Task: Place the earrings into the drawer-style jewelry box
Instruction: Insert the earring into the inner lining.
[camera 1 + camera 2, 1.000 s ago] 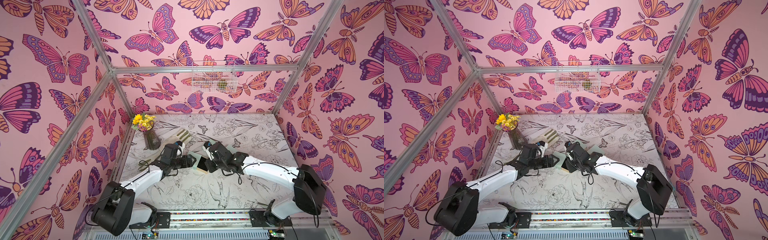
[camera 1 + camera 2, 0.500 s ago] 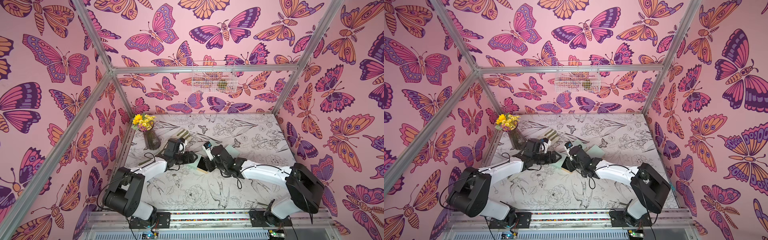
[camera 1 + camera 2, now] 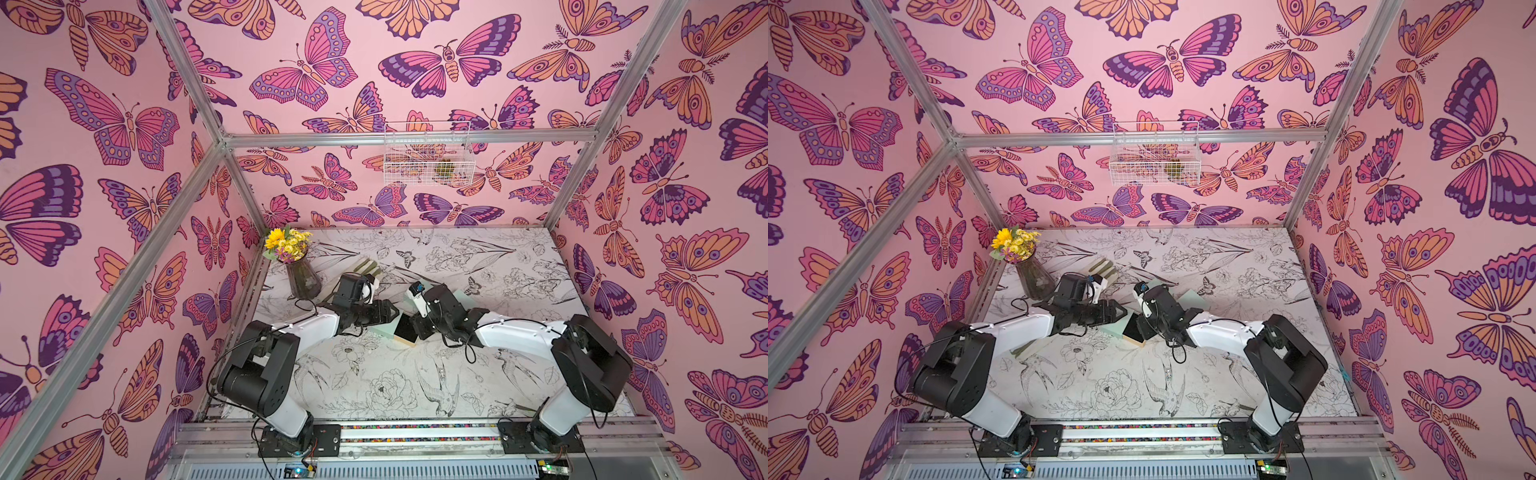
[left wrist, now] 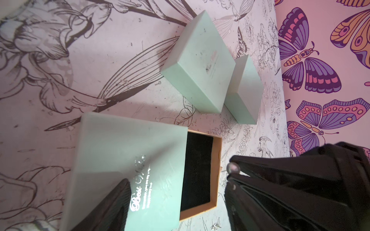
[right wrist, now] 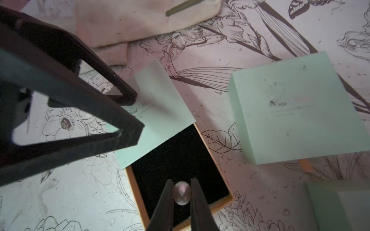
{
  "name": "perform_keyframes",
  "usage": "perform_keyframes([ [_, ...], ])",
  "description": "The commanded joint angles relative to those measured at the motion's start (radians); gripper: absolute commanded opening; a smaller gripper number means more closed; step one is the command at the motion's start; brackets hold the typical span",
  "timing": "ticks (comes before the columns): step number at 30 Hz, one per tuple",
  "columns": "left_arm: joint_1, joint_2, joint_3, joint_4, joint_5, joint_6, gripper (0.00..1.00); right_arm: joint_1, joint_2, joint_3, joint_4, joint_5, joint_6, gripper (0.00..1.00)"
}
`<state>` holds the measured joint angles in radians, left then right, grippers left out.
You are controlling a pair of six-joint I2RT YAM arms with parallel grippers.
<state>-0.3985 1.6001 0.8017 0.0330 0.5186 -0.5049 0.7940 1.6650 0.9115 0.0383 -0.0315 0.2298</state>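
Contents by view. Both top views: drawer (image 3: 405, 329) (image 3: 1134, 330) standing partly out of the jewelry box (image 3: 381, 332); left gripper (image 3: 390, 311) above the box beside the drawer, right gripper (image 3: 419, 328) at the drawer's other side. Left wrist view: earring (image 4: 233, 167) near the drawer's outer rim. Right wrist view: your right gripper (image 5: 181, 184) clamps the earring (image 5: 181, 193) over the drawer's lining; your left gripper's (image 5: 134, 114) jaws stand apart, empty.

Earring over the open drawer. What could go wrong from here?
The right claw pinches the pearl earring at its very tips; it could slip early. It hangs near the outer rim of the drawer, so it may bounce out. The left claw is open over the sleeve, not clamping it, so a bump could shift it.
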Motion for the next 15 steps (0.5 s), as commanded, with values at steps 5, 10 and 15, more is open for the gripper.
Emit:
perform_keyframes([
  [5, 0.007, 0.045, 0.01, 0.019, 0.024, 0.012, 0.76, -0.009, 0.059, 0.069, -0.023, -0.022, -0.031, 0.0],
  [10, 0.007, 0.056, 0.005, 0.02, 0.021, 0.013, 0.76, -0.009, 0.086, 0.084, -0.019, -0.019, -0.046, 0.0],
  [15, 0.007, 0.06, -0.004, 0.02, 0.021, 0.015, 0.76, -0.01, 0.102, 0.087, -0.016, -0.014, -0.071, 0.0],
])
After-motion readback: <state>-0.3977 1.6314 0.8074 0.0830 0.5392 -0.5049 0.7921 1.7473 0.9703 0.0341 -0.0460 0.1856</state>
